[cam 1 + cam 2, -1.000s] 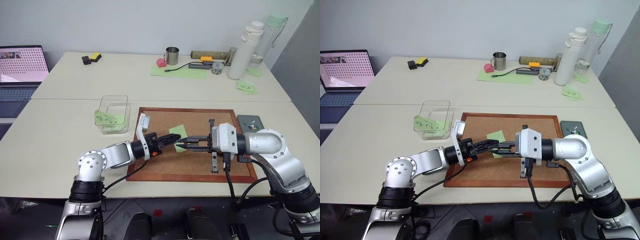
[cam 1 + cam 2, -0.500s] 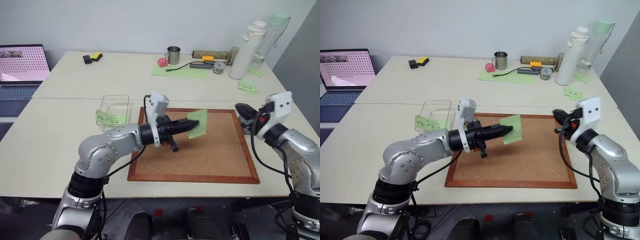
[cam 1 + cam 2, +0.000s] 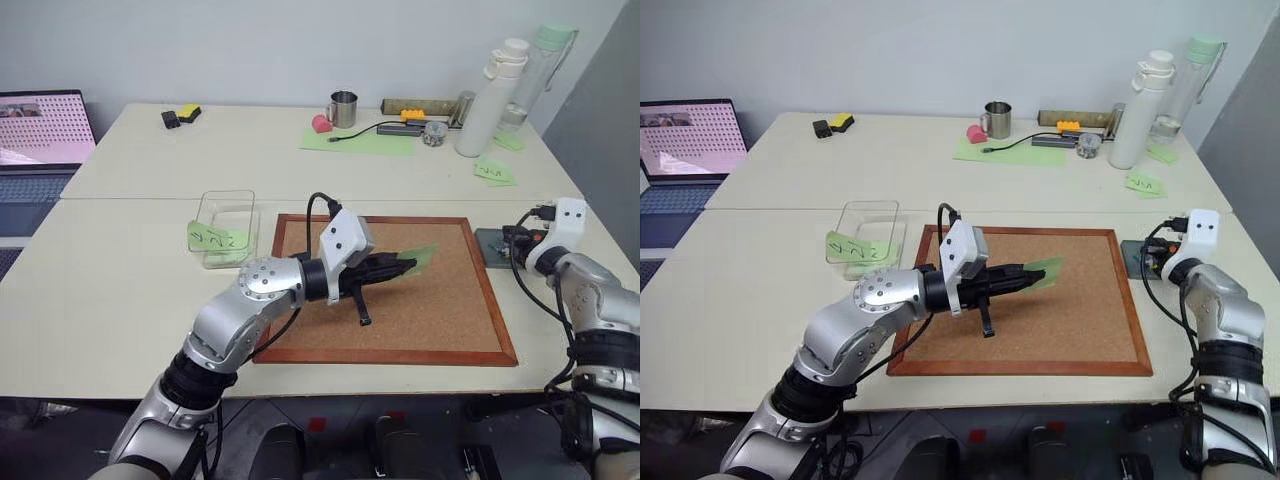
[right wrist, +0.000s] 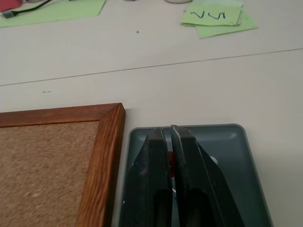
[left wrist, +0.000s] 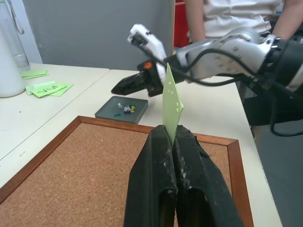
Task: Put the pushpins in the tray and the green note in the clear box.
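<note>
Left gripper (image 5: 173, 135): I see it clamped on the green note (image 5: 171, 101), writing unreadable.
Right gripper (image 4: 167, 135): fingers together over the tray (image 4: 236, 142), red speck between.

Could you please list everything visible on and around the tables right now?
Corkboard: one, wood-framed, front table.
Green note: one, pinched above the corkboard.
Tray: one, dark grey, right of the corkboard.
Pushpins: a few, in the tray.
Clear box: one, green label, left of the corkboard.
Steel mug: one, back table.
Bottles: two, back right.
Laptop: one, far left.
Person: one, behind the right arm.
Left gripper: shut on the note.
Right gripper: shut, over the tray.
</note>
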You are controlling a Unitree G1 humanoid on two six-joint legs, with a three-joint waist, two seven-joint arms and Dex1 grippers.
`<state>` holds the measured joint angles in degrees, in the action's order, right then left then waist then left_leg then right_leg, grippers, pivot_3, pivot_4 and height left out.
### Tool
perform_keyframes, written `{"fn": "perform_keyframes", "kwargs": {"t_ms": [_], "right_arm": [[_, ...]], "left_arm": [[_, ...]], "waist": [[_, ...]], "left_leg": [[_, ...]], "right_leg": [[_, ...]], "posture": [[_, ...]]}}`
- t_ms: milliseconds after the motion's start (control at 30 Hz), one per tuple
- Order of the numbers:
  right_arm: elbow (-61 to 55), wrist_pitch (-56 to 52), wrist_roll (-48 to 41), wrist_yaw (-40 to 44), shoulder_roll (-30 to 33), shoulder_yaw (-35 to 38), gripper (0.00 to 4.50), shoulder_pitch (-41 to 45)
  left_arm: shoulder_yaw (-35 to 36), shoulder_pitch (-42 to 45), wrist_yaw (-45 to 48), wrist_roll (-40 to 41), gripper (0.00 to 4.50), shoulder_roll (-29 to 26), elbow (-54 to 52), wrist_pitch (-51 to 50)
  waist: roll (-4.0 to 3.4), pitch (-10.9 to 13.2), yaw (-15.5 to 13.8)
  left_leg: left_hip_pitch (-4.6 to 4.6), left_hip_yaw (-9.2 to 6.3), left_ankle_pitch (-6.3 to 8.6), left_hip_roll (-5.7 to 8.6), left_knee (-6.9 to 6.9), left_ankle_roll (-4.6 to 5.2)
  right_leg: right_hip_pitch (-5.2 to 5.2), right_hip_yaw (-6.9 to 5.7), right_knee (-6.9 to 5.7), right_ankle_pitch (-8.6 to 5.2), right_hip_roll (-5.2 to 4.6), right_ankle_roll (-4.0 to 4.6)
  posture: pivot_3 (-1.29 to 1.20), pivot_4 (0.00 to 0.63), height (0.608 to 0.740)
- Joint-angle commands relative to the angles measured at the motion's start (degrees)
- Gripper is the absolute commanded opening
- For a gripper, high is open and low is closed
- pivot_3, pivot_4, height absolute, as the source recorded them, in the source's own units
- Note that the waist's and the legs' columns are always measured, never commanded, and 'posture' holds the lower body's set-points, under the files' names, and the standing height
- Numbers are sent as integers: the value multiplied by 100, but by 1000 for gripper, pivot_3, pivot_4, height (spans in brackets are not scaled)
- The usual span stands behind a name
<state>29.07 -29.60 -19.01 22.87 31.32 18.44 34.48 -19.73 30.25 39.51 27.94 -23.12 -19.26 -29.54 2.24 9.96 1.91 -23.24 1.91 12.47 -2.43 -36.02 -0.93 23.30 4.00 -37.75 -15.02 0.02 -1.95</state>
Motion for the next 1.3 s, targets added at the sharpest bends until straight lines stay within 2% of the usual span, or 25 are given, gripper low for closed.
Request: {"fn": "perform_keyframes", "kwargs": {"t_ms": [33, 300, 733, 1033, 1167, 1300], "right_arm": [[789, 502, 139, 211, 153, -6, 253, 405], [1605, 997, 309, 438, 194, -71, 2098, 803], [1380, 989, 267, 600, 313, -58, 2098, 713], [715, 858, 248, 749, 358, -144, 2098, 333], [-335, 758, 157, 999, 454, -198, 2098, -149], [-2387, 165, -525, 1422, 491, -85, 2098, -1013]], "left_arm": [[140, -88, 21, -86, 8, 18, -254, 21], [290, -177, -35, -135, 0, 33, -369, -159], [394, -93, 54, -121, 0, 110, -287, -254], [436, -108, 48, -122, 0, 125, -280, -286], [567, -135, -15, -33, 0, 111, -326, -406], [869, -167, -172, 80, 0, 84, -380, -647]], "waist": [[-2, 2, -1], [-5, 3, 5], [-5, 3, 6], [-6, 3, 2], [-9, 2, -7], [-11, 2, -3]], "left_leg": [[-2, 0, 0, 0, 0, 0], [-3, -2, 0, -1, -2, 0], [-2, -2, 0, -1, -3, -1], [-2, -2, 0, -1, -4, -1], [-1, -4, 0, -2, -5, -1], [-3, -10, -1, -4, -5, -1]], "right_leg": [[1, -1, 1, 0, 0, 0], [1, -4, -2, 0, 0, 0], [1, -5, -5, 0, 0, 0], [1, -5, -7, 0, 0, 0], [1, -5, -11, 0, 0, -1], [1, -8, -12, -2, 1, -4]], "posture": [[0, 150, 740], [0, 150, 740], [0, 150, 740], [0, 150, 740], [0, 150, 740], [0, 150, 740]]}}
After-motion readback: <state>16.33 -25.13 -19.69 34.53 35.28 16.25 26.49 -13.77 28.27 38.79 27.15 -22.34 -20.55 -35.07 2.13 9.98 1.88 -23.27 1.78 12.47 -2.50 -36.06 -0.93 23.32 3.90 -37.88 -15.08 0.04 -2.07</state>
